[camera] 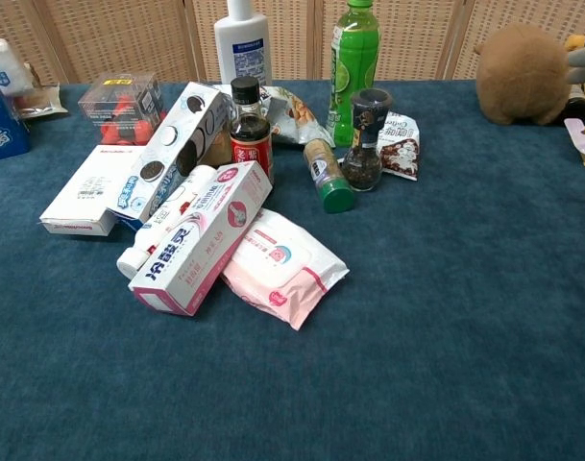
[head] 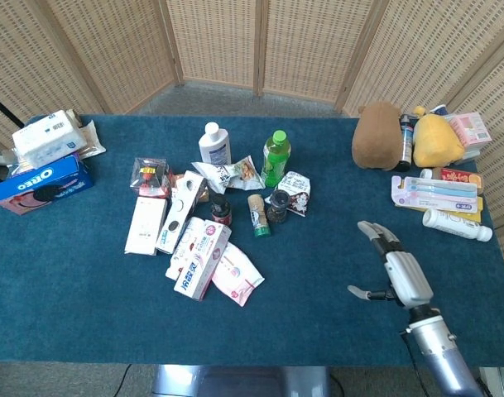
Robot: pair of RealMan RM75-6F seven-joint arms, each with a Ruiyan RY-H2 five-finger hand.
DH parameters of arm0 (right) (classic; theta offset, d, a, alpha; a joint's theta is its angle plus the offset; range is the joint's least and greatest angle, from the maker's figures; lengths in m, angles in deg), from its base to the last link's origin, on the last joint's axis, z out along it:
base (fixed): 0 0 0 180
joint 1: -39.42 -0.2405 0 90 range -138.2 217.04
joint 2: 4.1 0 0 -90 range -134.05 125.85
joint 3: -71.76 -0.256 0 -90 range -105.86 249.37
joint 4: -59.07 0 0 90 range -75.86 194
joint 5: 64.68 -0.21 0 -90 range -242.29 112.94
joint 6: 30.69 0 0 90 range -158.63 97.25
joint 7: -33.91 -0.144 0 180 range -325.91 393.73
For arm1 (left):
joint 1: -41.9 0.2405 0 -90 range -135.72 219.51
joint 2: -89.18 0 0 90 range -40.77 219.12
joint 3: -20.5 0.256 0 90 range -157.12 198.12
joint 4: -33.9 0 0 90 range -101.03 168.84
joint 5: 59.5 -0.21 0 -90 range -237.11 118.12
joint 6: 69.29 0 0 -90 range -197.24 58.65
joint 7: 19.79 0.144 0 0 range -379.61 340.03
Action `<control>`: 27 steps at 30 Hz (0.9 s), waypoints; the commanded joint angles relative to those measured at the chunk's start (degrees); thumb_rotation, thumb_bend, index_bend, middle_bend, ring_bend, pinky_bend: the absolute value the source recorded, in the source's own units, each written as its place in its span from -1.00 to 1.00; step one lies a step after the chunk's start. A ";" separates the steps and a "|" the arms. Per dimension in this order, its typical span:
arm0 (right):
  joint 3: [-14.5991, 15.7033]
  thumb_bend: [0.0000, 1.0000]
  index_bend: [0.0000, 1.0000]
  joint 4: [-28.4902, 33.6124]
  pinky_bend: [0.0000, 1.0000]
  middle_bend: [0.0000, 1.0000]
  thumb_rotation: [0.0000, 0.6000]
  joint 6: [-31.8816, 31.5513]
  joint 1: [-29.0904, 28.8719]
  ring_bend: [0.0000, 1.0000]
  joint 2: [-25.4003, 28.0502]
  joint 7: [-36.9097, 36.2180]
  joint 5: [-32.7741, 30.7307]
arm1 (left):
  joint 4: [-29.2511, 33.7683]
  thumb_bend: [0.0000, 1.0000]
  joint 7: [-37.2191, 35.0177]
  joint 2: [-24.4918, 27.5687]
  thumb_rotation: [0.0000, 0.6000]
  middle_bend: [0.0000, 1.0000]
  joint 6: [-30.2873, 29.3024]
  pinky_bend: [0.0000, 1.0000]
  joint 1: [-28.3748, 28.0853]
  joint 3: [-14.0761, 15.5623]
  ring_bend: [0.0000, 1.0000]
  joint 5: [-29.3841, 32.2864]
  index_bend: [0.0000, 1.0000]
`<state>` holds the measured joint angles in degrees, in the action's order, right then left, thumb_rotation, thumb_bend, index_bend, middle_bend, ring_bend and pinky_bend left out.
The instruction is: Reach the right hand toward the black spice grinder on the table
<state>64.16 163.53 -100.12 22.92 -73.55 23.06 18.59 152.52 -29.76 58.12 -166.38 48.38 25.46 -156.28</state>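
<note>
Right hand: the right hand [head: 398, 275] hangs over the near right part of the tabletop [head: 334, 281], its fingers [head: 376, 231] stretched forward and apart, thumb out to the side, holding nothing; in the chest view only a blurred grey tip shows at the right edge.
Left hand: neither view shows it.
Near clutter: a pink wipes pack [camera: 284, 266] lies flat, touching a pink-and-white carton [camera: 201, 240] that lies on its side just to its left.
White boxes: a flat white box [camera: 90, 190] and a dotted white box [camera: 172, 154] sit behind the carton, the dotted one propped at a slant.
Sauce bottle: a small dark bottle [camera: 250, 130] with a red label stands upright beside the dotted box.
Green-capped shaker: a shaker [camera: 328, 175] lies on its side, cap toward the camera, just left of the grinder.
Black spice grinder: the black spice grinder [camera: 365, 139] stands upright near the tabletop's middle, well apart from the right hand, with a snack pouch [camera: 401, 142] just behind and to its right.
Far middle: a green bottle [camera: 354, 58] and a white bottle [camera: 242, 40] stand upright behind the grinder.
Far right: a brown plush toy [head: 377, 135] sits beside a yellow plush toy [head: 437, 139].
Far left: a blue Oreo box [head: 43, 184] lies near the tabletop's edge.
</note>
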 commanded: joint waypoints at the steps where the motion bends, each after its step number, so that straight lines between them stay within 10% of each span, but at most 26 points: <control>1: -2.37 -1.00 -1.00 -1.66 -1.00 -1.00 1.00 4.99 -4.03 -1.00 -3.80 2.05 -5.16 | -0.06 -1.00 -0.32 -0.01 1.00 -1.00 0.26 -1.00 -0.16 -0.18 -1.00 0.73 -1.00; 27: -13.28 -1.00 -1.00 -34.18 -1.00 -1.00 1.00 21.83 -22.50 -1.00 -24.53 -1.58 -22.27 | -0.01 -1.00 3.24 -1.72 1.00 -1.00 5.19 -1.00 -2.62 -2.10 -1.00 7.67 -1.00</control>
<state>51.71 130.75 -79.15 1.62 -96.84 22.04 -3.05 152.52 -26.65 56.48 -161.32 45.86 23.46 -148.75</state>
